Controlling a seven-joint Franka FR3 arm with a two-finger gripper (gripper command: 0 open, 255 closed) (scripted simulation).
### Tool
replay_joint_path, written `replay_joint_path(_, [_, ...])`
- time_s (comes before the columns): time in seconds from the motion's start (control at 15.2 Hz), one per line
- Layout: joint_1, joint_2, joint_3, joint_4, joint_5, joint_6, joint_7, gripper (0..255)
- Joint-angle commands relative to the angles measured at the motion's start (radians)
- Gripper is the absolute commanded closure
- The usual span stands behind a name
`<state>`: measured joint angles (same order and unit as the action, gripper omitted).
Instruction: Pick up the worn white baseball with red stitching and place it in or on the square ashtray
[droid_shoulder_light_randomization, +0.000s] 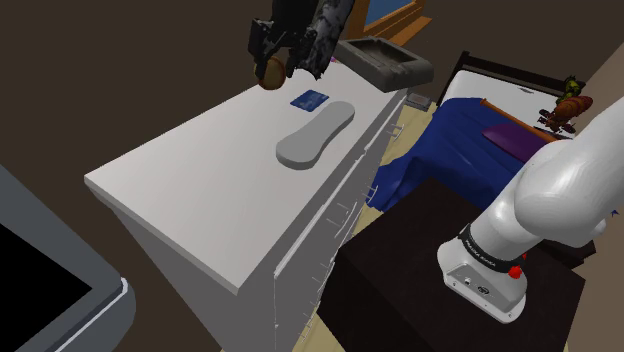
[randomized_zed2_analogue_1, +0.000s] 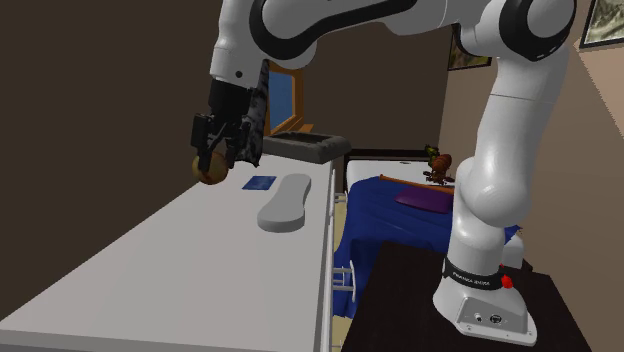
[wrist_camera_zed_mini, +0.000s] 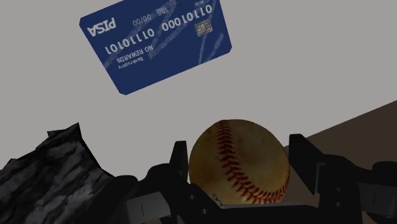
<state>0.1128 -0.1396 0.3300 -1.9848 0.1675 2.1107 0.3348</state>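
Yellowed baseball (wrist_camera_zed_mini: 238, 162) clamped in jaws above dresser (droid_shoulder_light_randomization: 200, 200) — blue card (wrist_camera_zed_mini: 156, 44), grey oblong pad (droid_shoulder_light_randomization: 315, 135) nearby; ashtray (droid_shoulder_light_randomization: 385, 62) beyond.

There was one ball (droid_shoulder_light_randomization: 268, 72), one blue card (droid_shoulder_light_randomization: 310, 99), one grey oblong pad (droid_shoulder_light_randomization: 316, 134), one ashtray (droid_shoulder_light_randomization: 396, 72), one white dresser (droid_shoulder_light_randomization: 190, 190), one bed (droid_shoulder_light_randomization: 468, 125).

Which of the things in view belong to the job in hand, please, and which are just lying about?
Job in hand: worn tan baseball with red stitching, clasped by the gripper; dark grey square ashtray.
Lying about: blue bank card; grey oblong pad; blue blanket on the bed.
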Motion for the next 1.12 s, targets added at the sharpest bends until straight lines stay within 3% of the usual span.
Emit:
replay_joint_path(0.0, [0.0, 0.0, 0.0, 0.0, 0.0, 0.0, 0.0, 255])
replay_joint_path(0.4, [0.0, 0.0, 0.0, 0.0, 0.0, 0.0, 0.0, 255])
replay_joint_path(1.06, [-0.004, -0.001, -0.004, 0.133, -0.009, -0.133, 0.015, 255])
